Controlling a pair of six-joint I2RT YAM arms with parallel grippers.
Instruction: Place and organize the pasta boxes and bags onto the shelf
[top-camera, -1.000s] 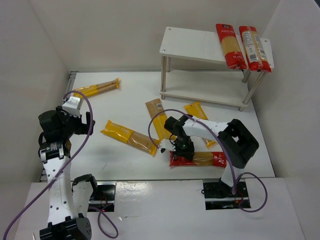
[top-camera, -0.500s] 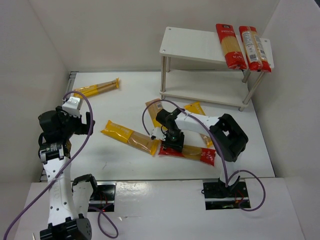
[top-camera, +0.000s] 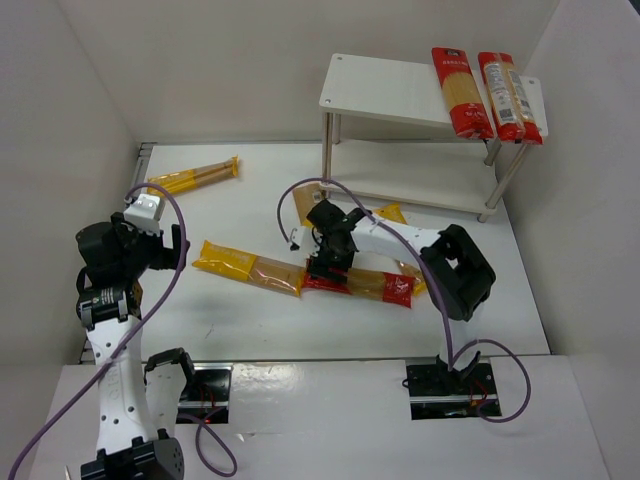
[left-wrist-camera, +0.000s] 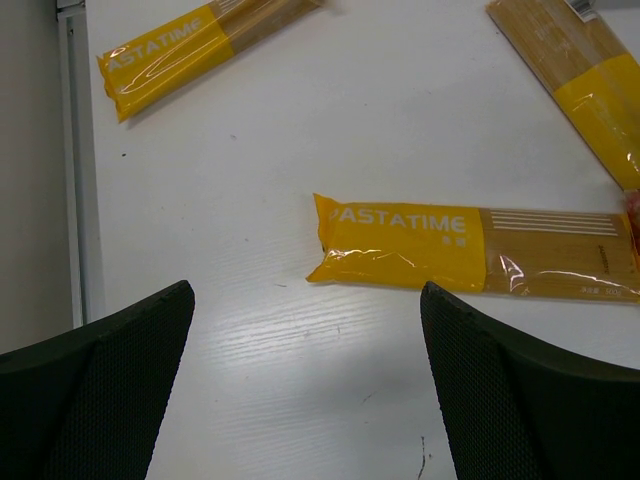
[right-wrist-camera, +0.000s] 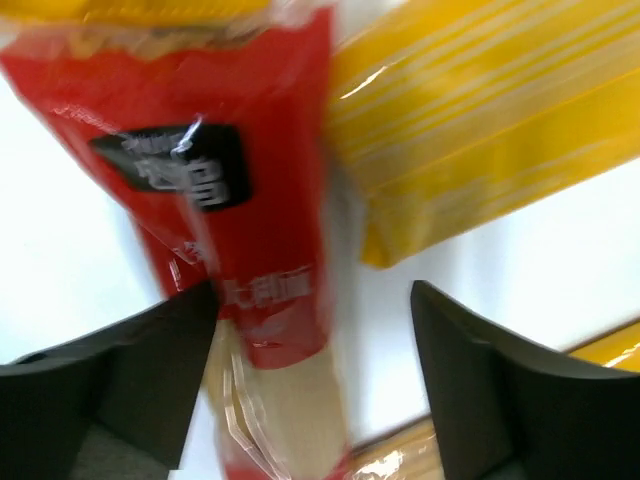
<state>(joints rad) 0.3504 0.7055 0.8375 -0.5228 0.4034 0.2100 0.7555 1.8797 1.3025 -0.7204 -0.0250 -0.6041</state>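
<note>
A red pasta pack (top-camera: 365, 285) lies flat on the table, its left end against a yellow pack (top-camera: 248, 268). My right gripper (top-camera: 325, 262) hovers over that left end, open. In the right wrist view the red pack (right-wrist-camera: 240, 200) runs between the fingers (right-wrist-camera: 110, 380), close to the left one, with a clear gap on the right. My left gripper (top-camera: 165, 250) stands open at the left, above bare table; the yellow pack (left-wrist-camera: 470, 250) lies ahead of it. The white shelf (top-camera: 385, 90) holds two red packs (top-camera: 462, 90) on its top board's right end.
Another yellow pack (top-camera: 190, 178) lies at the far left near the back wall. Two more yellow packs (top-camera: 395, 215) lie under the right arm, in front of the shelf. The shelf's lower board (top-camera: 410, 185) is bare. Walls close in on both sides.
The right gripper has dragged the red pack up and left until it meets the yellow pack, nudging that pack left, and its jaws have opened. The left arm has stayed still.
</note>
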